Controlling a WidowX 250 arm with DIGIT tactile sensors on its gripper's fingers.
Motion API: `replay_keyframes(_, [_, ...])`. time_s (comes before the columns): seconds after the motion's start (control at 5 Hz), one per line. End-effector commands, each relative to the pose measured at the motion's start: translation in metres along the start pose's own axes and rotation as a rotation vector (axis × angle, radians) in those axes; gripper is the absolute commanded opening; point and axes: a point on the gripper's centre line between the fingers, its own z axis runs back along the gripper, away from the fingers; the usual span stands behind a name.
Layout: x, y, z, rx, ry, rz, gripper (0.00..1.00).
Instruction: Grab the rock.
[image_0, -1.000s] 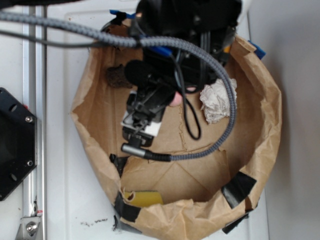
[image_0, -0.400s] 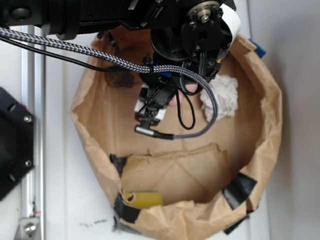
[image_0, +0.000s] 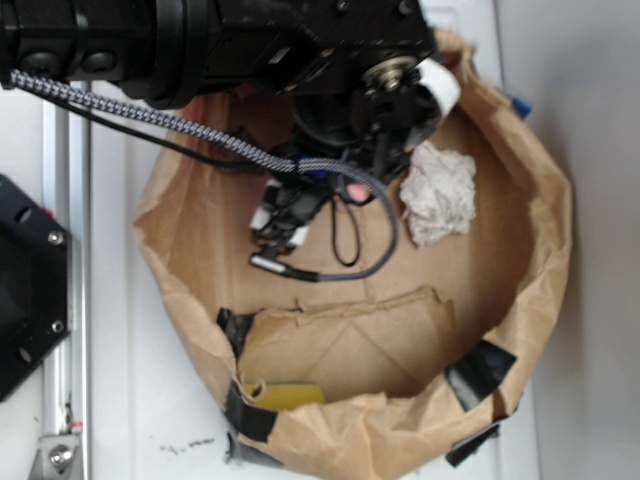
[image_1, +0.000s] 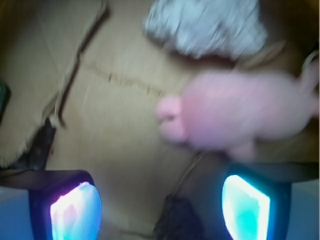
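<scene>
In the wrist view we see our two fingers (image_1: 75, 212) spread wide apart with nothing between the glowing pads, so the gripper (image_1: 160, 210) stands open; the rock (image_1: 177, 222), a dark rough chunk, lies on the brown floor at the bottom edge of that view, between the two fingers and a little nearer the right one, touching neither so far as we can tell; just beyond it the pink plush toy (image_1: 235, 117) lies across the floor on the right, close to the rock, blurred; farther still the crumpled whitish paper ball (image_1: 205, 25) sits at the top, near the toy's far side; a torn seam and a raised flap of the brown paper run across the left of the floor. From the exterior view, we find the black arm (image_0: 250, 40) reaching in from the upper left over the paper bag (image_0: 545, 250), whose crumpled walls ring everything; the arm and its braided cable (image_0: 200, 135) hide the rock, and only a speck of pink shows beneath them; the paper ball lies on the right of the bag floor, beside the arm; black tape (image_0: 478, 372) patches the near wall.
</scene>
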Motion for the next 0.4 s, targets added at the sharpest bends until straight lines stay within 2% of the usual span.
replay_keyframes(0.0, [-0.0001,-0.0335,0.0174,0.051,-0.066,-0.088,1.00])
replay_keyframes(0.2, [-0.0009,-0.0295,0.0102,0.041,-0.045,-0.052,1.00])
